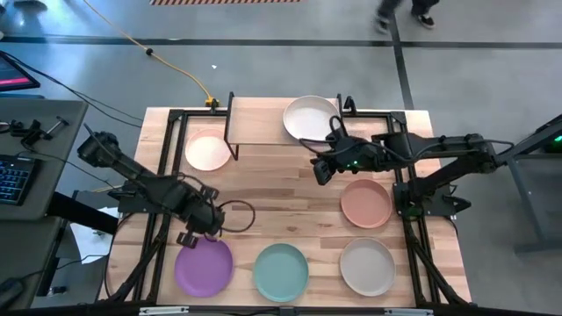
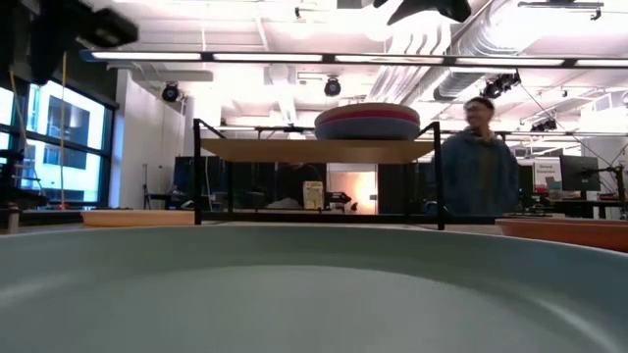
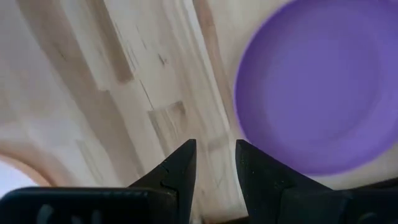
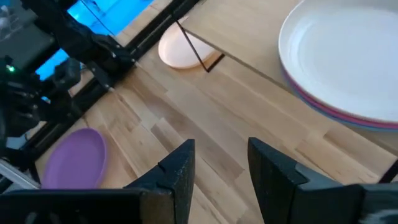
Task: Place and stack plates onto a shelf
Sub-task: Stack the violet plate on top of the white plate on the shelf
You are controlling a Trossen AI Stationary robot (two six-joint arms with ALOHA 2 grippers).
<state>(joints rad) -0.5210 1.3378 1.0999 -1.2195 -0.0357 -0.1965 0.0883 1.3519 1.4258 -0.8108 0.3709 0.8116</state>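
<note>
Purple plate lies at the near left corner of the wooden bench, and the left end effector hangs just above its far rim — its two dark fingers parted by a narrow gap, with nothing between them. Next to the purple one along the near edge sit a teal plate and a beige plate; a salmon plate lies farther back on the right.

On the light-wood shelf with thin black legs, at the far side of the bench, a stack of plates rests on the right half: a cream plate on top, with pink and blue rims showing under it in the right wrist view. The left half of the shelf board is bare. A pale pink plate lies on the bench at the shelf's left end, partly under its frame.

The right end effector hovers over the bench just in front of the shelf, near the stack — fingers apart, holding nothing.

Beyond the bench a person in a blue top shows in the low view.
</note>
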